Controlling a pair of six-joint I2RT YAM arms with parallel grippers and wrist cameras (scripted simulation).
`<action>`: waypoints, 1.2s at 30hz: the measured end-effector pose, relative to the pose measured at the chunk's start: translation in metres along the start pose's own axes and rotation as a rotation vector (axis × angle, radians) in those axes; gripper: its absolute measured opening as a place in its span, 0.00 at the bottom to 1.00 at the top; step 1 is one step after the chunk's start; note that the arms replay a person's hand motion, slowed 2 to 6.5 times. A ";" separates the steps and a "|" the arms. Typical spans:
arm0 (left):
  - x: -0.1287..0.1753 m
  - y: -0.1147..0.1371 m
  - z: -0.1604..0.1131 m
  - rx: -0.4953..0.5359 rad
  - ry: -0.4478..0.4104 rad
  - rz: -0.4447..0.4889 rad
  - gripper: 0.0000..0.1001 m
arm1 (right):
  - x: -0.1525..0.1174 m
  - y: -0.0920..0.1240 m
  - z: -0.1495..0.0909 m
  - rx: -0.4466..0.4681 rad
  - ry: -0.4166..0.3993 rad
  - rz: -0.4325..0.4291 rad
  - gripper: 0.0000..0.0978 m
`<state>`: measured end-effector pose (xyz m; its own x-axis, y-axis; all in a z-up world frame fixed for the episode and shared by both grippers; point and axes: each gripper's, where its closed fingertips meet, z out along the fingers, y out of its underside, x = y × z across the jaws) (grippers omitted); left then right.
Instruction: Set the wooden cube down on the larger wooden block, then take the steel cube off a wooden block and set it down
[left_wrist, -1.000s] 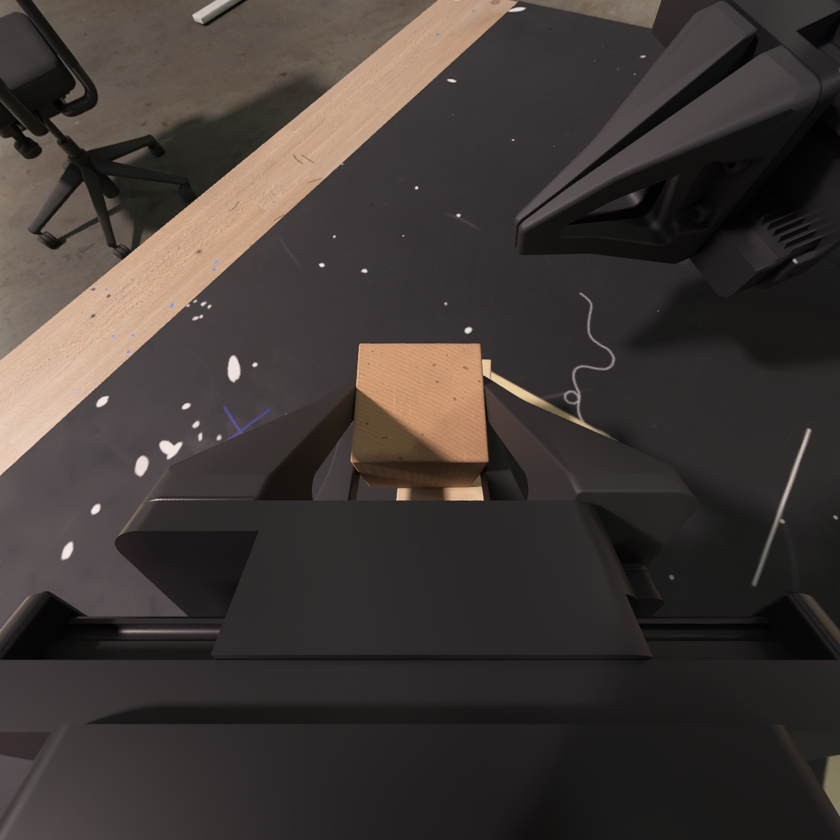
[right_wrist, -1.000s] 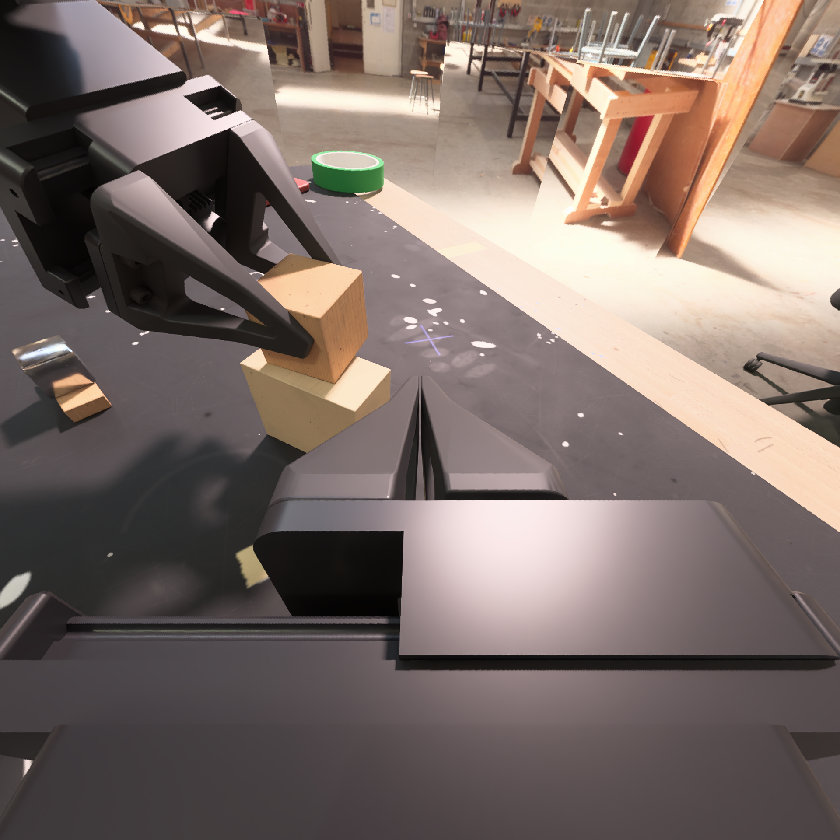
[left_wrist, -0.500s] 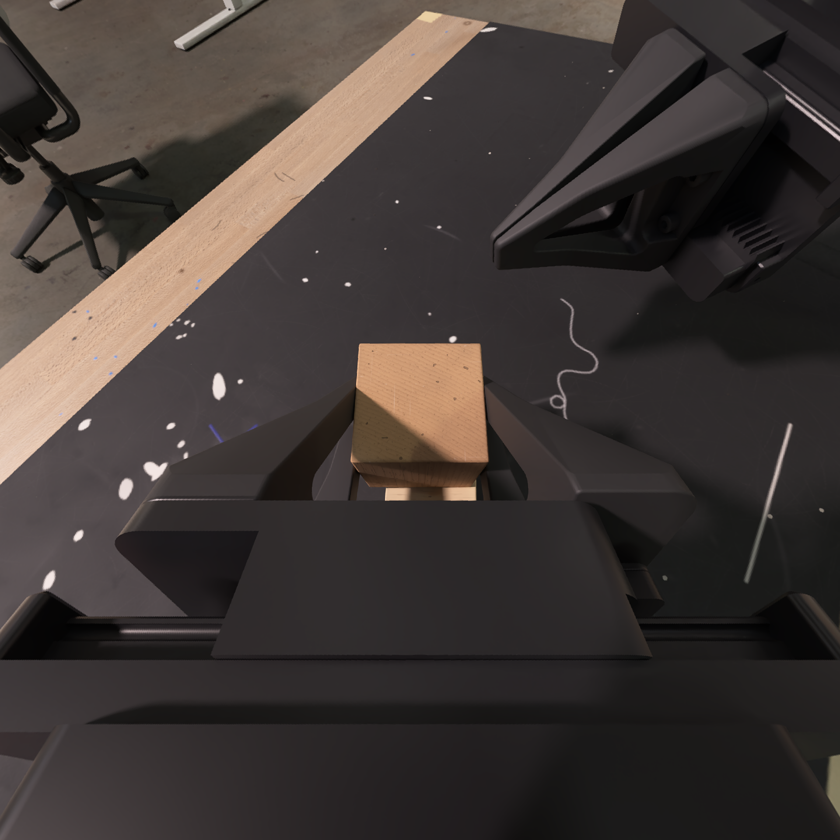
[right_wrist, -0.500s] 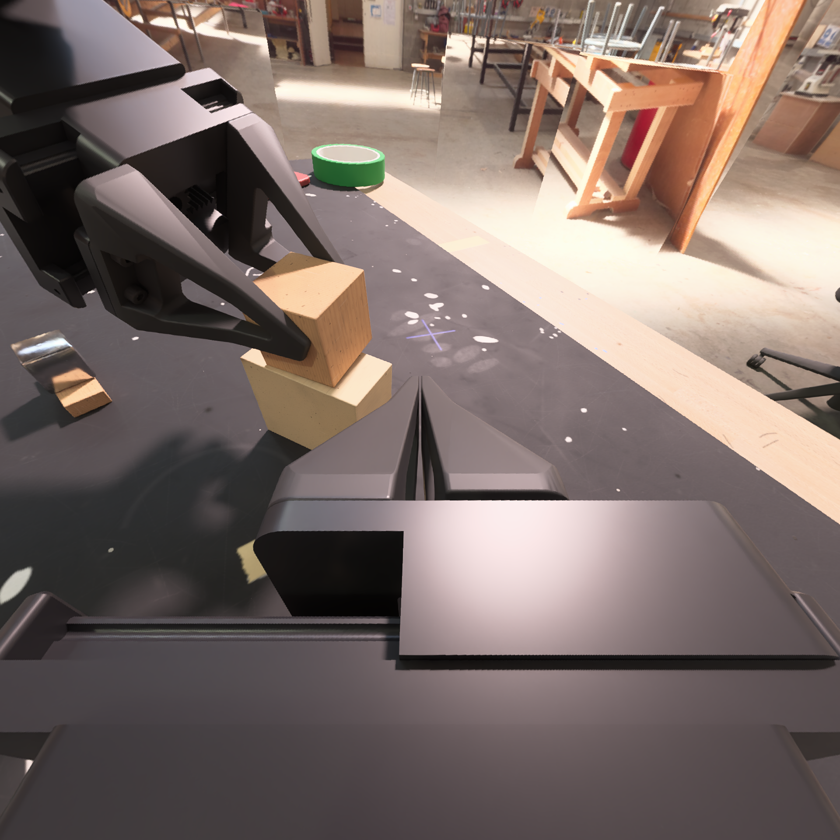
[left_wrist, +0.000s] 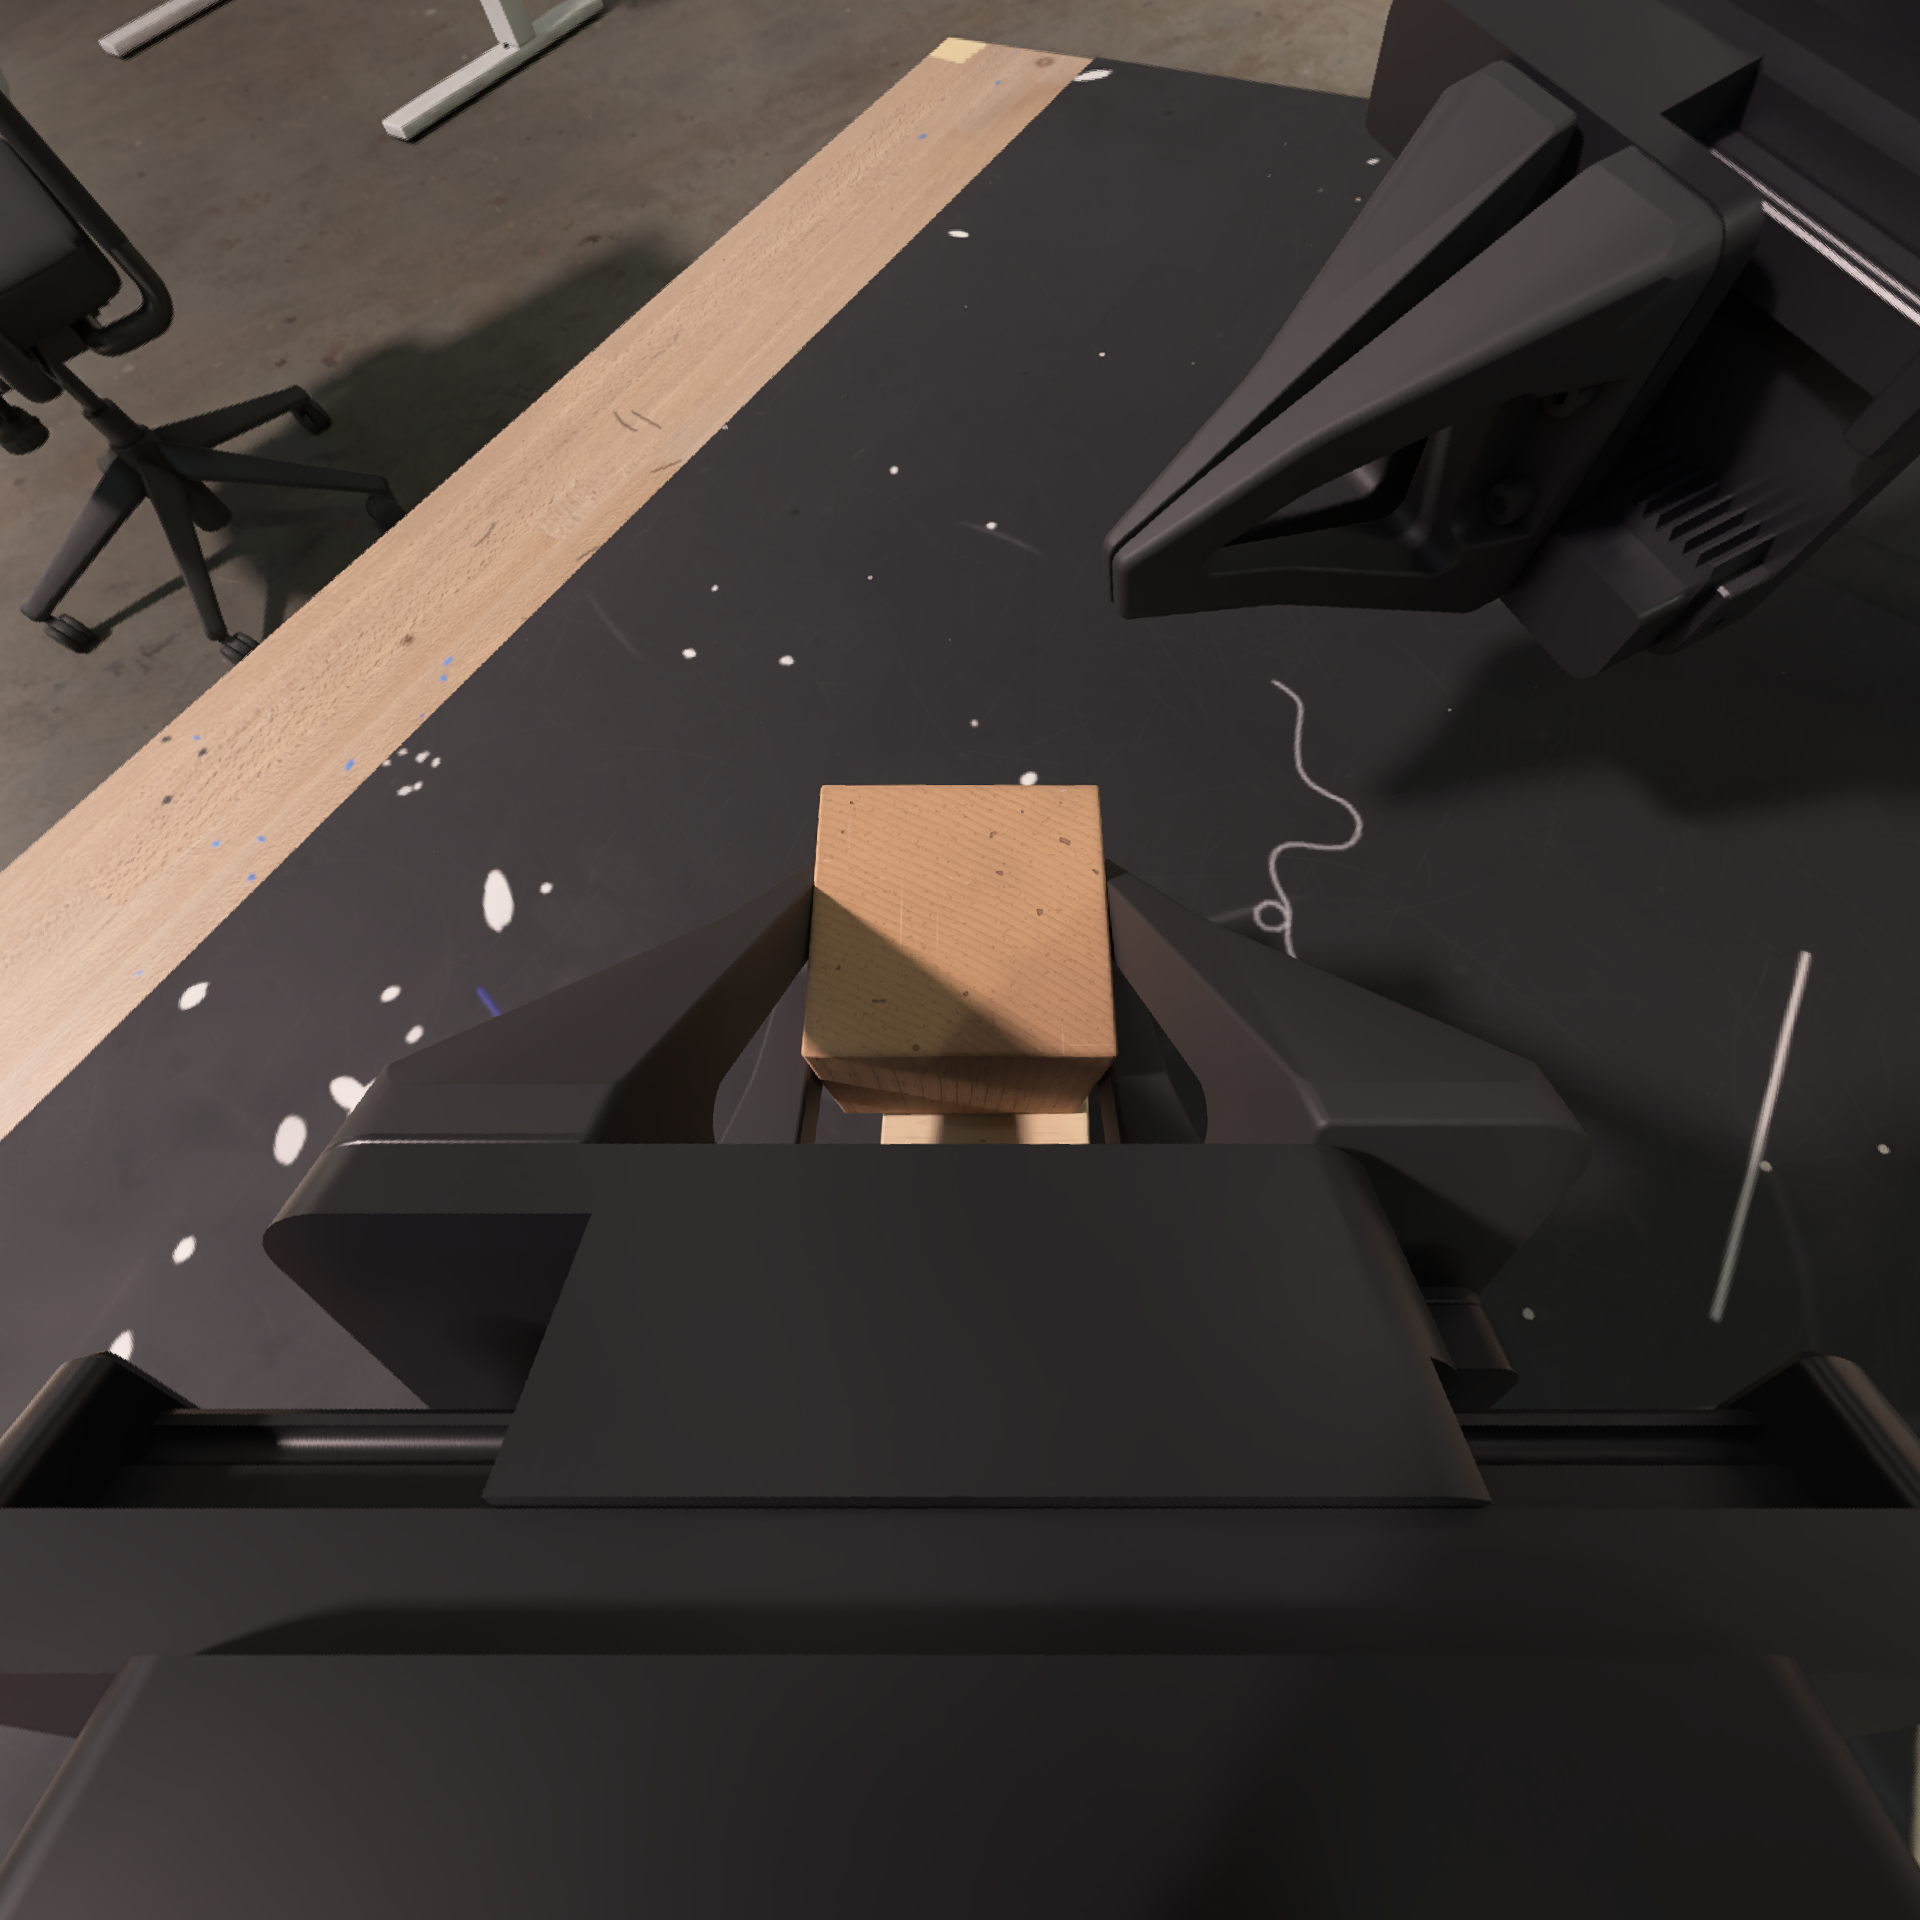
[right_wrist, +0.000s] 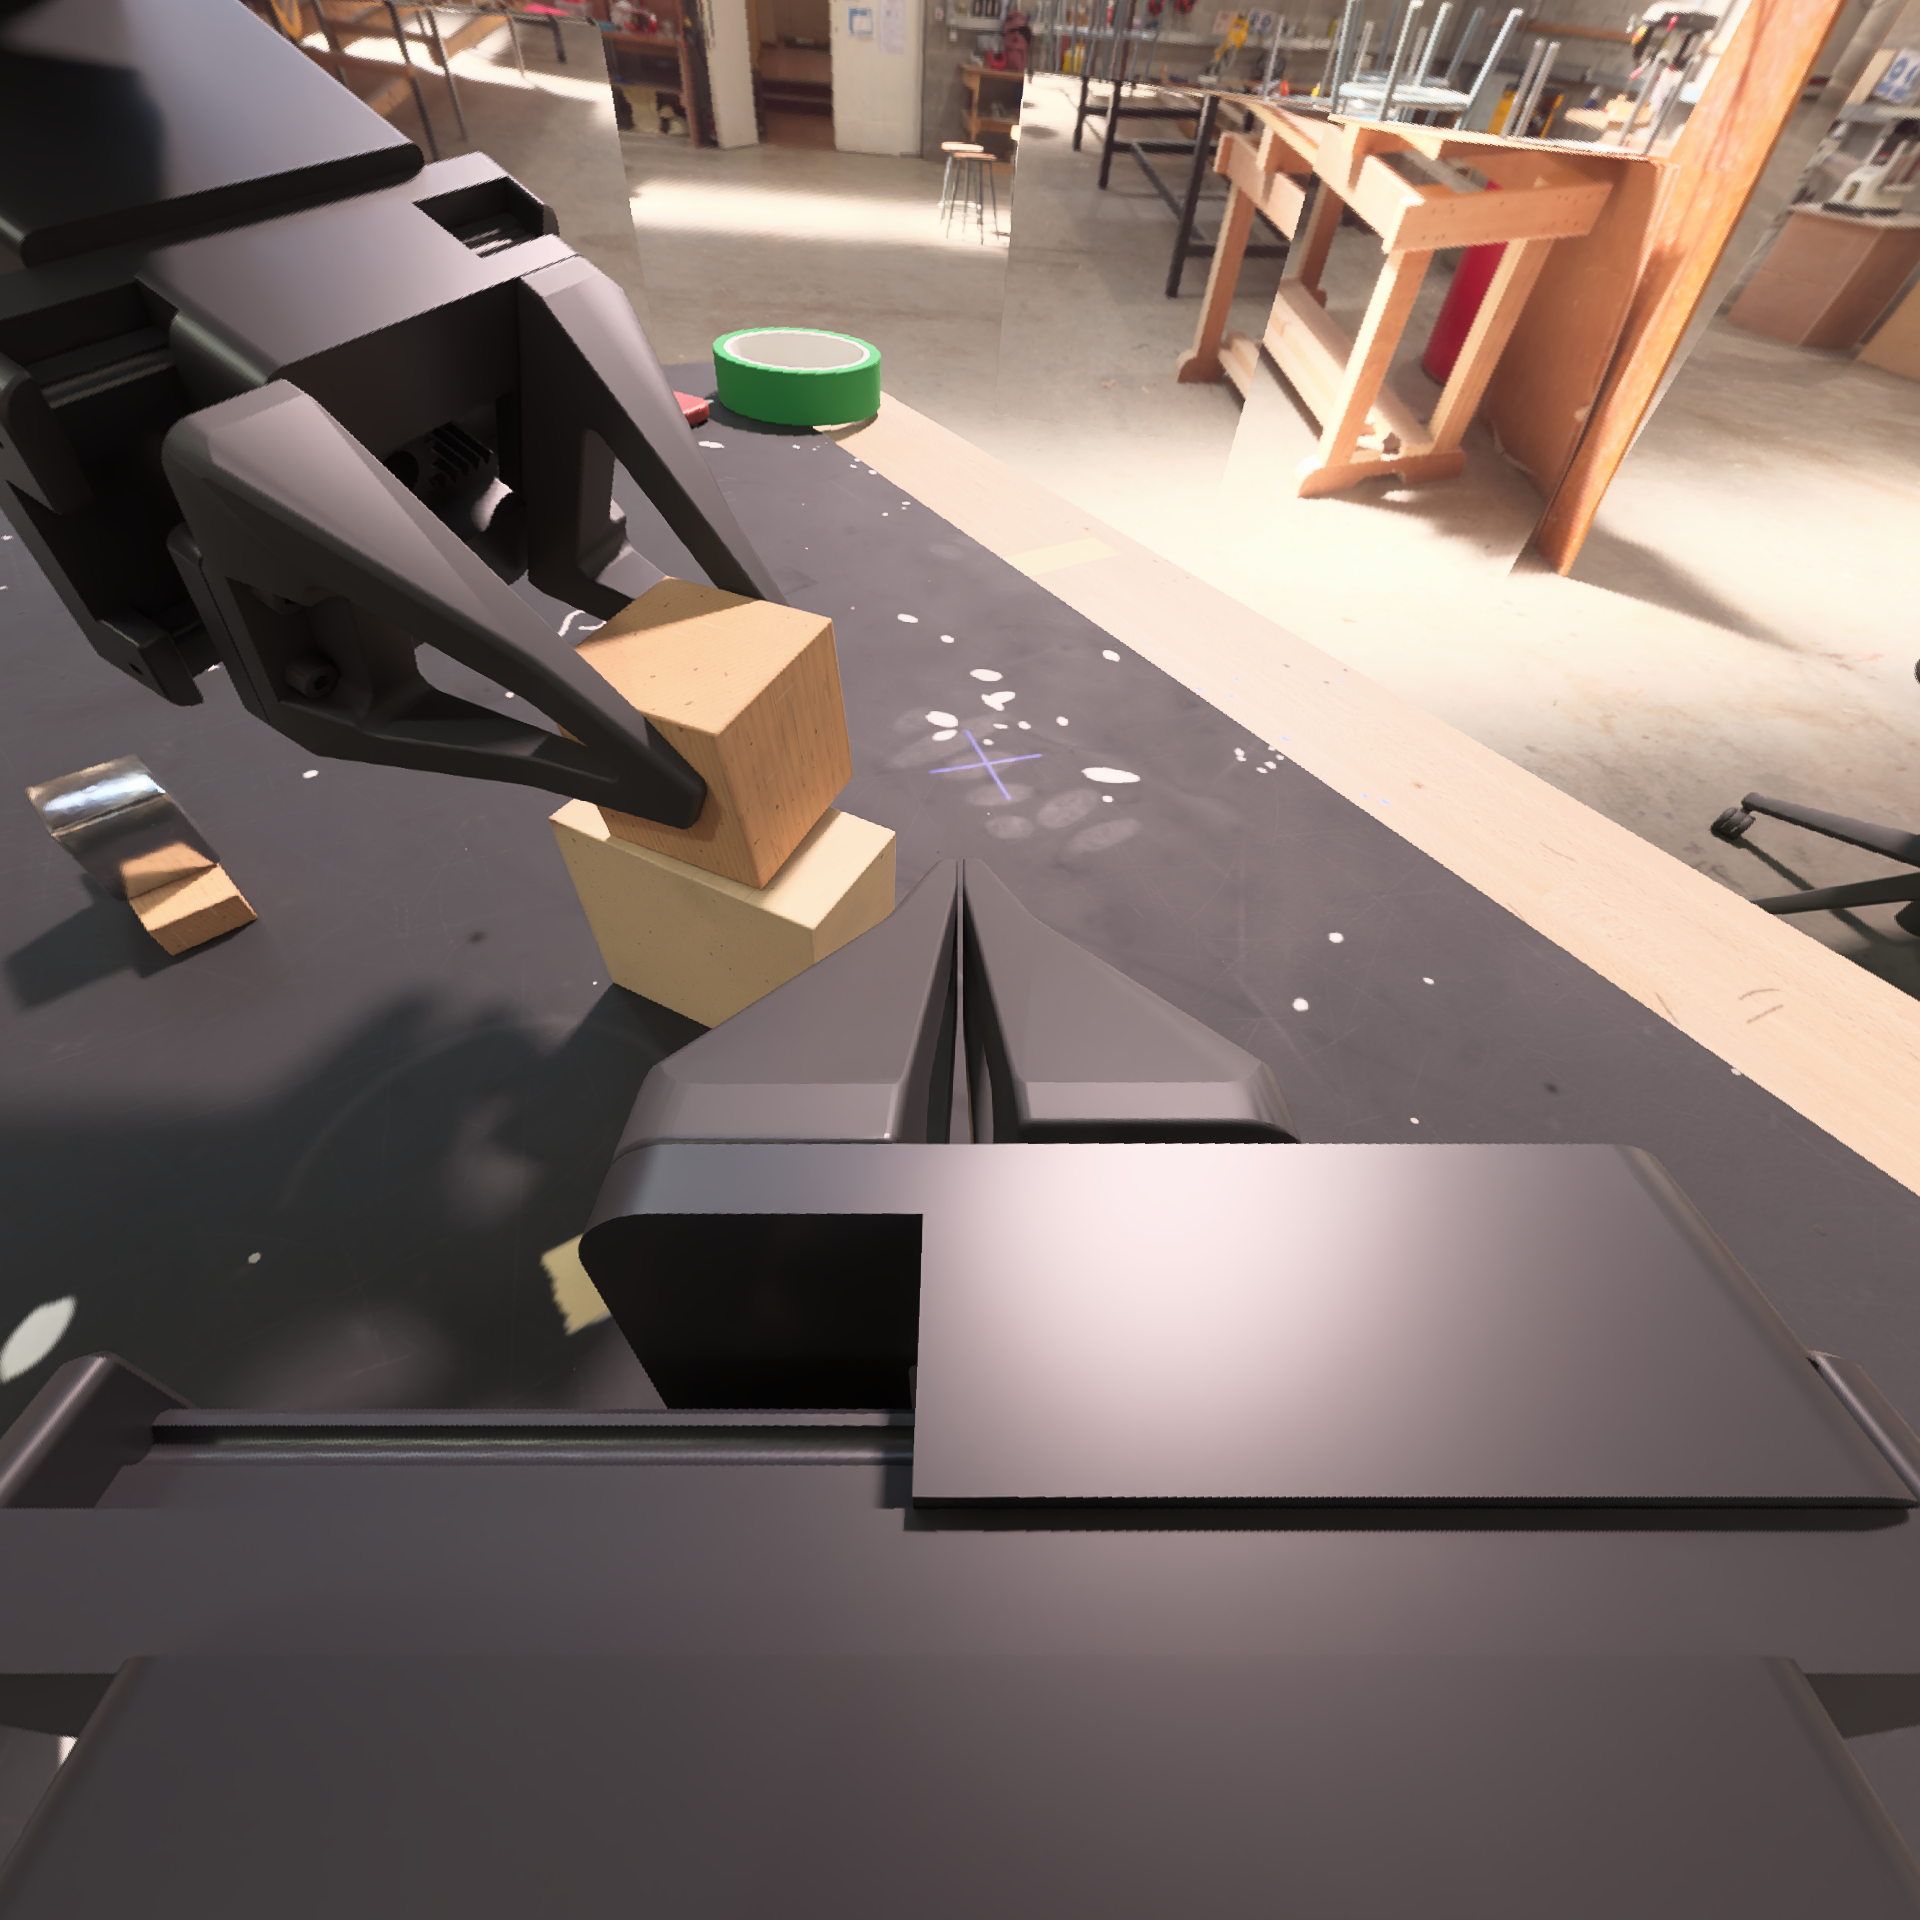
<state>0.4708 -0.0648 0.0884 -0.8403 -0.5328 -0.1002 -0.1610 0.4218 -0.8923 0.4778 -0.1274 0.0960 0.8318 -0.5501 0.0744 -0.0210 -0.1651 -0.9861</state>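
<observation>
My left gripper (left_wrist: 961, 894) is shut on the wooden cube (left_wrist: 956, 935). In the right wrist view the left gripper (right_wrist: 717, 696) holds the cube (right_wrist: 748, 717) tilted, its lower edge at or just above the top of the larger pale wooden block (right_wrist: 717, 935). A strip of that block (left_wrist: 982, 1127) shows under the cube. The steel cube (right_wrist: 99, 816) sits on a small wooden block (right_wrist: 197, 909) at the left. My right gripper (right_wrist: 958, 873) is shut and empty, just right of the pale block; it also shows in the left wrist view (left_wrist: 1117, 582).
A green tape roll (right_wrist: 796, 374) stands at the far end of the black table (right_wrist: 1195, 935). A light wooden strip (left_wrist: 468, 582) runs along the table's edge, with an office chair (left_wrist: 94, 343) on the floor beyond it.
My left gripper has shifted with the cube, which now sits more squarely over the pale block; the block's edge no longer shows beside the cube. The right gripper stays shut.
</observation>
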 end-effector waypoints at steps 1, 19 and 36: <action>0.000 0.000 0.000 0.000 0.002 0.004 0.40 | 0.000 0.000 0.000 0.000 0.000 0.000 0.01; 0.001 -0.001 0.001 -0.012 0.009 0.031 0.40 | 0.000 0.000 0.000 -0.001 -0.003 -0.001 0.01; 0.001 -0.001 0.002 -0.017 -0.003 0.046 0.40 | -0.001 0.001 0.000 -0.004 -0.003 -0.003 0.01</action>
<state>0.4715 -0.0671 0.0885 -0.8455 -0.5146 -0.1425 -0.1309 0.4584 -0.8790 0.4774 -0.1272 0.0949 0.8337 -0.5469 0.0766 -0.0208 -0.1698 -0.9853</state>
